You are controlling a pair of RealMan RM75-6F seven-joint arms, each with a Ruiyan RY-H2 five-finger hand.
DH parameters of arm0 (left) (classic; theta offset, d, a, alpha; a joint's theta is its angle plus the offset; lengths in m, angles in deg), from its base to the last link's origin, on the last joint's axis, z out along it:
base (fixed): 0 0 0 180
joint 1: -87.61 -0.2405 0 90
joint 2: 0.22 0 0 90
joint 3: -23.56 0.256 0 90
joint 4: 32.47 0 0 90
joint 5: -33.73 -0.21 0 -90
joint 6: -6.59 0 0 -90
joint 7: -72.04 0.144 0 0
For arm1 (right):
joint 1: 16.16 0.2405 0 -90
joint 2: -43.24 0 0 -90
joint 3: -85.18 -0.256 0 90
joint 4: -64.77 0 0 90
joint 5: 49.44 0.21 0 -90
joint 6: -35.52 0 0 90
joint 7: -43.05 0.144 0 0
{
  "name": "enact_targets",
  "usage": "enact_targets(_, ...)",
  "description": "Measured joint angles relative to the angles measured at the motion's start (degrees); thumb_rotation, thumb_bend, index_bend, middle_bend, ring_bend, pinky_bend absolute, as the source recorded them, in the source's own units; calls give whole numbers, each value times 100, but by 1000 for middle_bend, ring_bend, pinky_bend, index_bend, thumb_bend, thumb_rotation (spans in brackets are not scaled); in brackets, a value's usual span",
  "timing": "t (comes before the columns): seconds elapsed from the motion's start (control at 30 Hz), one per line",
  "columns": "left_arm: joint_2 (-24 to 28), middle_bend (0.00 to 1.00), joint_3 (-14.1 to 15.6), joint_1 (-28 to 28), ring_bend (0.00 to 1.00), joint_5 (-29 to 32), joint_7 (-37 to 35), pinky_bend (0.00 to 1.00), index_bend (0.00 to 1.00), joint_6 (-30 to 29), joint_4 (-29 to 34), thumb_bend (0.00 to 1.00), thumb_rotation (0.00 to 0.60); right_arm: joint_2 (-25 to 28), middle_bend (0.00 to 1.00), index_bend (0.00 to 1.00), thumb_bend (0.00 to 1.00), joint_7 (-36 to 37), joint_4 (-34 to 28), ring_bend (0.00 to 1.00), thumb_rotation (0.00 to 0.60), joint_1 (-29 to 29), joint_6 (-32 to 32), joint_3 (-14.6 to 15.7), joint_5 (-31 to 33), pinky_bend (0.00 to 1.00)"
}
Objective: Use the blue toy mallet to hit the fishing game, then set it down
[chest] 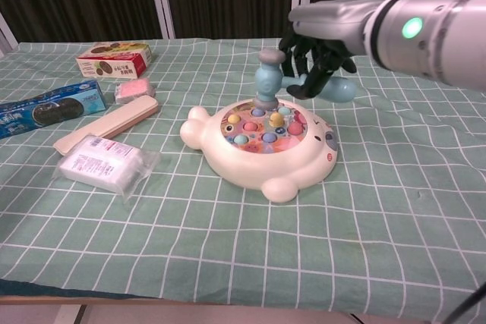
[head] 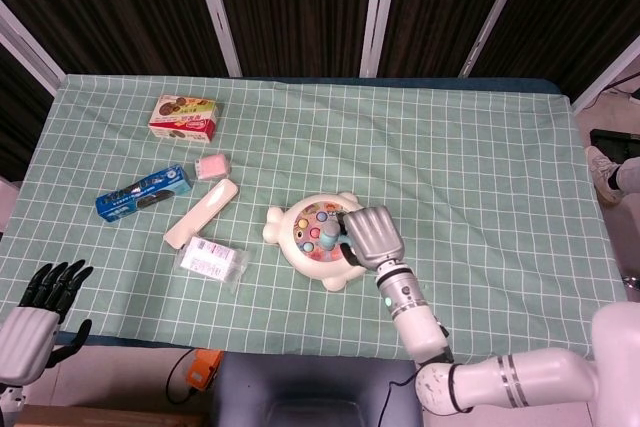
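Note:
The white fish-shaped fishing game lies mid-table with coloured pegs in its round top. My right hand hovers over it and grips the blue toy mallet by the handle. The mallet's head hangs just above the game's coloured top in the chest view; I cannot tell whether it touches. My left hand stays off the table at the near left, fingers spread, holding nothing.
To the left of the game lie a clear packet, a beige bar, a pink block, a blue cookie pack and a snack box. The green checked cloth covers the table.

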Motion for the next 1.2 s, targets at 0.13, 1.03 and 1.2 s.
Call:
enact_targets(0.13,10,30,7,-13,0,-16,-21,19,0,-24,-15,413,600,-387,743,979,579,-359,349,817,600,375,333,-14,377,856)
enact_targets(1.03,1,31,-12,-3,0,12,17,18,0,23,4,413,600,-391,743,979,579,130,1253,817,600,415,-147,298,495,854)
enact_targets(1.2,0,31,-15,-1,0,12,19,19,0,26,6,413,600,-372,743,979,579,109,1244,817,600,434,-125,330,510,854)
